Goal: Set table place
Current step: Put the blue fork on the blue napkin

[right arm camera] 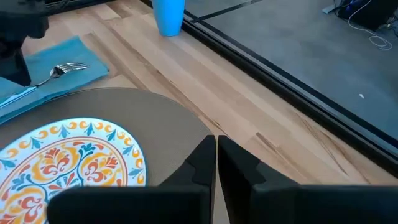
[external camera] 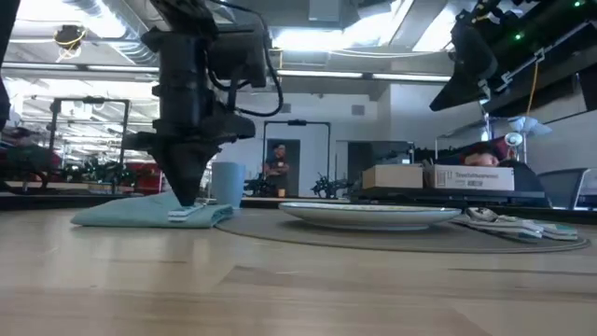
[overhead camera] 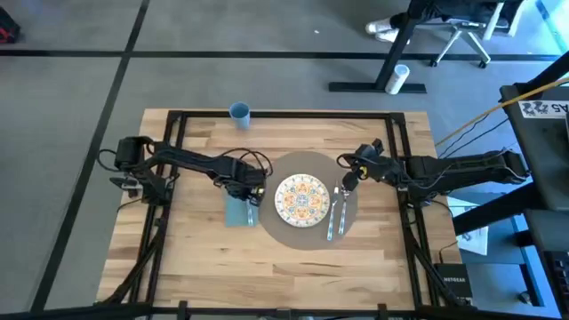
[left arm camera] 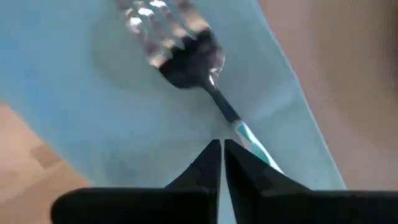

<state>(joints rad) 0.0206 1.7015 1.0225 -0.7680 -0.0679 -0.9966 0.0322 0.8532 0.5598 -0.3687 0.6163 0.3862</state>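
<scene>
Left gripper (left arm camera: 217,149) is down on the teal napkin (overhead camera: 238,212) beside the place (overhead camera: 309,233), fingers closed and empty just beside the fork (left arm camera: 186,53) handle; the right gripper (right arm camera: 216,146), fingers pressed together and empty, hovers over the placemat's right edge. Fork's long axis runs along the napkin, tines pointing toward the blue cup (right arm camera: 168,15); the place sits mid-table (overhead camera: 293,133) under the plate (overhead camera: 303,199).

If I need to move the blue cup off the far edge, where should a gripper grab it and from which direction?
Grip the blue cup across its side wall, around mid-height, coming in level from the placemat side. It stands upright by the table's far edge with bare wood around it, so a side approach looks unobstructed. Its round wall probably suits fingers closing on opposite sides.
</scene>
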